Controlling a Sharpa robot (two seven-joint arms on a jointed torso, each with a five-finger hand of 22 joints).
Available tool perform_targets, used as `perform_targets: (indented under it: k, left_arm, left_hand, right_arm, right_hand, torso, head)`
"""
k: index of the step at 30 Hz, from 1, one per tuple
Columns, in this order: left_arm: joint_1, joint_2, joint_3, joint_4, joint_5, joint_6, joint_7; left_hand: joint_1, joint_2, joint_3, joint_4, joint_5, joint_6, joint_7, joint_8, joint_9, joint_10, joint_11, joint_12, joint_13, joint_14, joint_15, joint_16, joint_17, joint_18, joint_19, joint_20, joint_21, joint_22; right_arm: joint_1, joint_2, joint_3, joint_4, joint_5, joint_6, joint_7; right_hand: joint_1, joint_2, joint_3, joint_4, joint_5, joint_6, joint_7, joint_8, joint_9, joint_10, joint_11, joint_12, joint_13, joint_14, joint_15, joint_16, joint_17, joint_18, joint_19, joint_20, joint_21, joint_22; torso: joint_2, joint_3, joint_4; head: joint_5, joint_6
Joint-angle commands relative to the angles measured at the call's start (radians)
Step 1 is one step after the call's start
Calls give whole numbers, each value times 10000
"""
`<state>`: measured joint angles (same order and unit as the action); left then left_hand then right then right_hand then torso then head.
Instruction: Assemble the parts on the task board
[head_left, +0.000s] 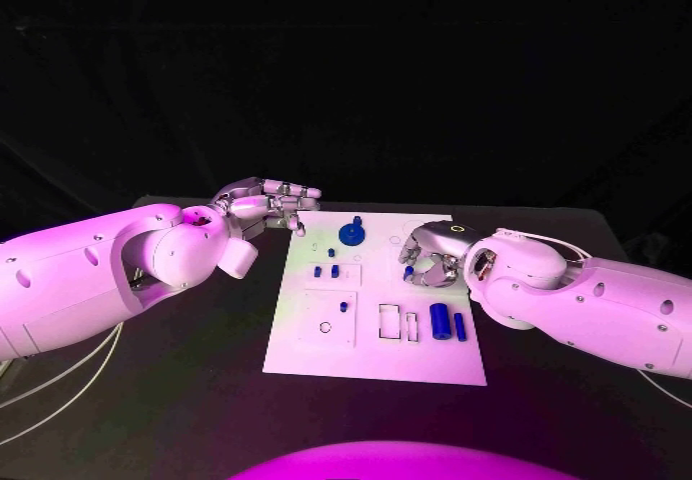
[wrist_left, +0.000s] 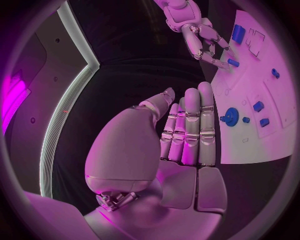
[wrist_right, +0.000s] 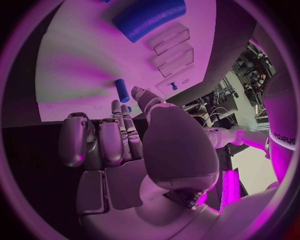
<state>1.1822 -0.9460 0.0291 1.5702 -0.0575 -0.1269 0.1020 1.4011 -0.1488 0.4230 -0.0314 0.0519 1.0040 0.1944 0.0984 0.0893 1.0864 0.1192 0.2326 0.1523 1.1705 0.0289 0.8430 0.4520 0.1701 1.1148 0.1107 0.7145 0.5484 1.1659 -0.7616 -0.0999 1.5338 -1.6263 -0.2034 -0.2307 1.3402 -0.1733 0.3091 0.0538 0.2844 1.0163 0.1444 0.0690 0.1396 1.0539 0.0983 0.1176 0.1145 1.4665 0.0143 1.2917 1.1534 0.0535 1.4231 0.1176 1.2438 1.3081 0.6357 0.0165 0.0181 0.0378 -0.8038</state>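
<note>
The white task board (head_left: 378, 350) lies in the middle of the black table. My right hand (head_left: 436, 255) hovers low over its right side. In the right wrist view, thumb and a finger are still apart at the near end of a small blue peg (wrist_right: 122, 90), also seen at those fingertips as the blue peg (wrist_left: 233, 62). My left hand (head_left: 267, 205) stays off the board's far left corner with its fingers (wrist_left: 190, 125) straight, together and holding nothing. A blue gear (head_left: 352, 235) stands near the far edge. Two blue cylinders (head_left: 440, 320) lie at the near right.
Small blue pieces (head_left: 326, 270) and a tiny peg (head_left: 343, 305) stand on the board's left half. Rectangular slots (head_left: 392, 320) sit beside the cylinders. Black table (head_left: 577, 380) surrounds the board on all sides.
</note>
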Motion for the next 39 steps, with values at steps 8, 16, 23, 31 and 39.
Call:
perform_targets:
  k: [8,16,23,31,39]
  left_arm:
    - [13,4,6,19,-69,176,8]
    - [13,2,6,14,-70,169,-4]
    - [13,2,6,8,-71,183,-35]
    - [13,2,6,7,-71,193,-62]
    - [13,-1,6,2,-71,195,-73]
  left_hand:
    - [49,15,-18,-23,-4,-61,8,37,-13,-66,-10,56,6,-63,10,-45,-8,131,-58,-12,-55,-12]
    - [46,23,-25,-23,-3,-70,10,41,-16,-78,-7,64,5,-69,13,-46,-18,130,-62,-9,-60,-15]
    - [46,23,-25,-23,-3,-70,10,41,-16,-78,-7,64,5,-69,13,-46,-18,130,-62,-9,-60,-15]
    - [40,31,-32,-20,-3,-78,14,43,-20,-92,-4,70,4,-75,16,-47,-27,130,-66,-6,-66,-18]
    - [40,31,-32,-20,-3,-78,14,43,-20,-92,-4,70,4,-75,16,-47,-27,130,-66,-6,-66,-18]
  right_arm:
    - [-120,197,-24,-225,-85,456,-24]
    - [-143,215,-26,-335,-167,464,-166]
    - [-148,216,-27,-403,-326,446,-267]
    - [-151,225,-27,-393,-358,453,-250]
    - [-159,214,-27,-330,-329,433,-209]
  right_hand:
    - [207,506,169,-17,-189,443,-43,146,29,599,-143,396,70,219,-130,68,136,72,231,-94,513,1393]
    - [411,770,534,-88,-426,852,-118,254,81,1188,-301,531,111,290,-252,216,315,-19,448,-214,943,1609]
    - [506,703,659,-202,-518,867,-106,214,70,1172,-291,440,80,287,-253,214,308,-23,451,-233,948,1624]
    - [432,564,680,-219,-550,813,-69,144,43,1102,-244,339,44,275,-219,191,275,-16,429,-219,901,1615]
    - [435,482,700,-261,-552,751,-71,89,20,1126,-248,318,38,269,-216,183,264,-19,435,-213,914,1628]
  torso:
    - [1,7,-15]
    - [-2,5,-21]
    - [-2,8,-17]
    - [-1,2,-21]
    - [-8,1,-11]
  head:
    - [42,-23]
    - [29,-33]
    - [20,-36]
    - [3,-44]
    - [2,-60]
